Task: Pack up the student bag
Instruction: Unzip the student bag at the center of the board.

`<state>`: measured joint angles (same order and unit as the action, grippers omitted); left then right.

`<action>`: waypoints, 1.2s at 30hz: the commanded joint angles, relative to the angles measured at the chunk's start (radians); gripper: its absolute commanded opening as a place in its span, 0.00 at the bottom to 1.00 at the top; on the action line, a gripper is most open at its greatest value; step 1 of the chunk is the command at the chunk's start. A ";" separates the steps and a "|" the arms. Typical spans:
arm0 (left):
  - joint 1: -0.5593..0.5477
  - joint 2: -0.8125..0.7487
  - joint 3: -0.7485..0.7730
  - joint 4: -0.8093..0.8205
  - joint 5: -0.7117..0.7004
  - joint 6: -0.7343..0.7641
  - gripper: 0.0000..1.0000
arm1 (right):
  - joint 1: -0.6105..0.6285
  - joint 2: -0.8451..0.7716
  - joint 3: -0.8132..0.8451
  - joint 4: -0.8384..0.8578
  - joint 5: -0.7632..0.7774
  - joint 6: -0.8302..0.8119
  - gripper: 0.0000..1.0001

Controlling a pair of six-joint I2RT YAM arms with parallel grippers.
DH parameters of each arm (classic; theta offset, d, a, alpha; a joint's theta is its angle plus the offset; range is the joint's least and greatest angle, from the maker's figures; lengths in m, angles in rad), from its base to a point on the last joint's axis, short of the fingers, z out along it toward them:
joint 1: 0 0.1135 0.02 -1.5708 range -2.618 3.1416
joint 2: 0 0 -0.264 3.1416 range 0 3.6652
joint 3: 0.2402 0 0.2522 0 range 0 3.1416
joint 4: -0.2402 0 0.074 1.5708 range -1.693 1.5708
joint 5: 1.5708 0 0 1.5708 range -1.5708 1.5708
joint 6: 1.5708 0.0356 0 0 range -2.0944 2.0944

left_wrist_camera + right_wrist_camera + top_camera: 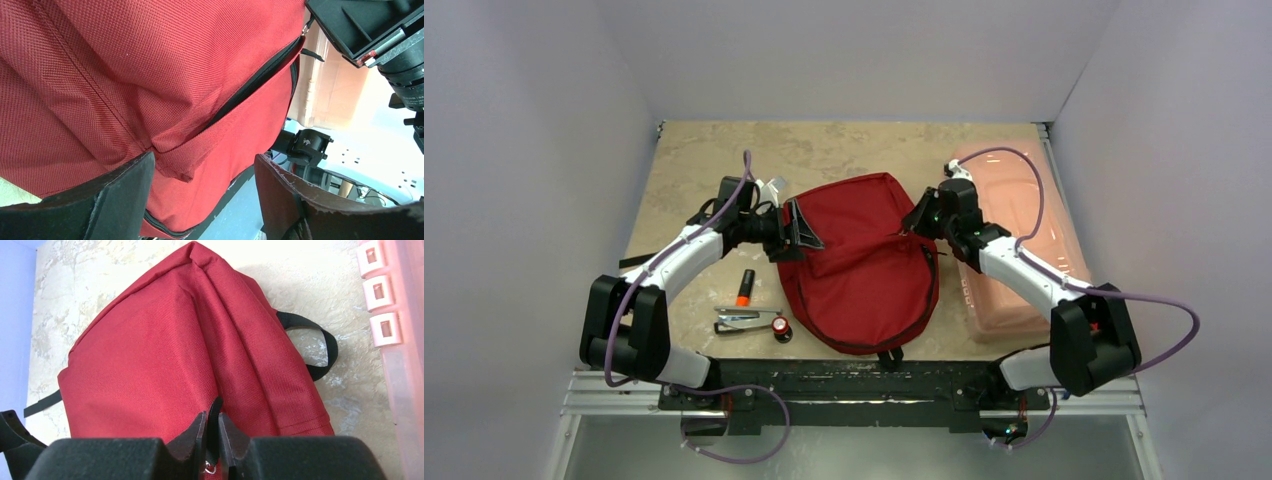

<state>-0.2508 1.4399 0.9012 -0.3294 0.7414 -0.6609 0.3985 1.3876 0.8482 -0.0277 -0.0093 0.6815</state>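
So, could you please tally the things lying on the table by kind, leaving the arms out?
Student bag: 1
Pink plastic box: 1
Orange-capped marker: 1
Stapler: 1
Small round red-and-black item, kind unclear: 1
Total: 5

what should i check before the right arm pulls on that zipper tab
1. right tool pinched on the zipper pull: ok.
2. left tool clamping the student bag to brace it: not ok, jaws open around a fabric fold.
3. zipper track free of snagged fabric: cannot tell.
4. orange marker and stapler clear of the bag: ok, lying on the table to its left.
5. right arm clear of the pink box: cannot tell.
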 commanded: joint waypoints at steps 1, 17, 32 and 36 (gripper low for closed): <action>0.002 -0.012 -0.004 0.034 0.024 0.014 0.72 | -0.003 -0.038 0.031 0.009 0.041 -0.029 0.17; 0.001 -0.048 -0.075 0.147 -0.006 -0.060 0.58 | 0.189 -0.078 0.097 0.025 0.159 -0.080 0.00; 0.002 -0.199 -0.167 0.191 -0.025 -0.109 0.49 | 0.346 0.014 0.075 0.172 0.120 0.088 0.00; 0.027 -0.266 -0.123 0.074 -0.102 -0.074 0.56 | 0.344 -0.040 0.056 0.142 0.178 0.033 0.00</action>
<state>-0.2493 1.2476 0.7269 -0.1711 0.7044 -0.7811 0.7383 1.4208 0.9131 0.1116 0.1219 0.7609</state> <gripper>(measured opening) 0.548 0.012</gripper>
